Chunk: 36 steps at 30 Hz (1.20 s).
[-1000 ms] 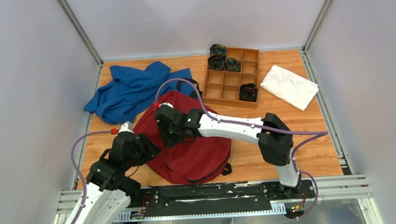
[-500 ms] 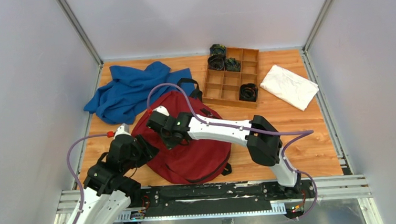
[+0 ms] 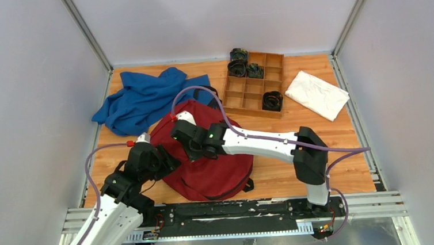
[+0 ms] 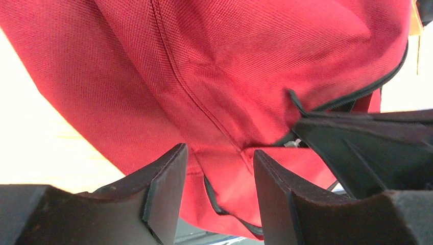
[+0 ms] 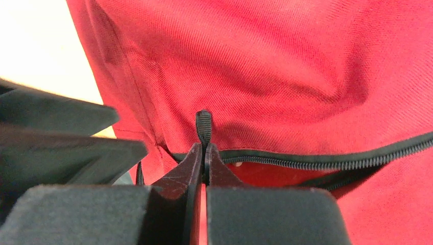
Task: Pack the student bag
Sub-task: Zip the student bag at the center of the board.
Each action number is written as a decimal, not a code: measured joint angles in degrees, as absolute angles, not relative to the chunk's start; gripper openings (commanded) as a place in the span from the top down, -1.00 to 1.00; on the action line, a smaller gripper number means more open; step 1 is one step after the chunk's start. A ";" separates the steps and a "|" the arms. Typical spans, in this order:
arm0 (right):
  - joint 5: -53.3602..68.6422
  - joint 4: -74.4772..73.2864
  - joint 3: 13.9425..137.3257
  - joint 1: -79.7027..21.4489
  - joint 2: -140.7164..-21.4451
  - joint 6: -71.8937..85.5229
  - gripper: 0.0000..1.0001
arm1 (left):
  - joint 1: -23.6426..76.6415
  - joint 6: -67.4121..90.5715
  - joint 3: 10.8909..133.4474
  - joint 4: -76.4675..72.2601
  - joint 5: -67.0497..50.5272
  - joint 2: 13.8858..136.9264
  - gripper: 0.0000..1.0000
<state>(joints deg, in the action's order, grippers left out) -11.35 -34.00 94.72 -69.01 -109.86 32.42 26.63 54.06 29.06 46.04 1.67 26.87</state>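
The right jaws are pressed together on the black zipper pull (image 5: 203, 122) of the student bag (image 5: 286, 66), where the zipper track (image 5: 316, 161) begins. A thin gap shows under the track near the pull, while the rest looks closed. The left jaws stand apart with a seam fold of the red fabric between them, just beside the right arm's fingers (image 4: 367, 148). I cannot tell whether they clamp the fold or only straddle it.

The bag lies flat at the near left-centre of the surface (image 3: 339, 169). Nothing appears packed. I judge the task to be at its opening step, with the zipper run and all the loading left to do.

The blue garment (image 3: 144, 99) lies against the bag's far left side, and the wooden divider tray (image 3: 255, 88) sits just beyond its top. The white folded cloth (image 3: 316, 95) lies well apart at the far right. The bag's near edge is close to the front rail (image 3: 238, 204). Open room lies to the right.
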 measured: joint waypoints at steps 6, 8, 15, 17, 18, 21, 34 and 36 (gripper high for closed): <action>-11.53 -28.56 88.92 -69.01 -104.33 33.41 1.00 | 26.63 54.30 28.32 41.19 -0.14 30.76 -0.11; -11.31 -27.62 88.68 -69.01 -104.47 33.50 1.00 | 26.63 54.43 28.34 39.94 -0.71 31.62 -0.11; -10.46 -26.63 88.62 -69.01 -104.90 33.61 1.00 | 26.63 56.18 28.12 37.04 -2.04 30.13 -0.09; -10.31 -26.55 88.62 -69.01 -104.90 33.61 1.00 | 26.63 57.17 27.42 35.68 -2.13 28.51 -0.06; -10.24 -26.57 88.62 -69.01 -104.90 33.61 1.00 | 26.63 57.60 27.14 35.35 -2.13 27.77 -0.04; -10.07 -26.55 88.62 -69.01 -104.90 33.63 1.00 | 26.63 58.70 26.63 34.28 -1.89 27.83 0.00; -9.47 -26.52 88.62 -68.99 -104.90 33.65 1.00 | 26.63 61.30 26.20 33.67 0.60 31.00 0.03; -9.45 -26.52 88.62 -69.01 -104.90 33.65 1.00 | 26.63 61.98 25.34 33.19 0.71 30.87 0.04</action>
<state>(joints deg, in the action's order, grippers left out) -9.45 -26.52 88.62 -69.01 -104.90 33.65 26.63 61.98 25.34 33.19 0.71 30.87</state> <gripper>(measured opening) 0.022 0.487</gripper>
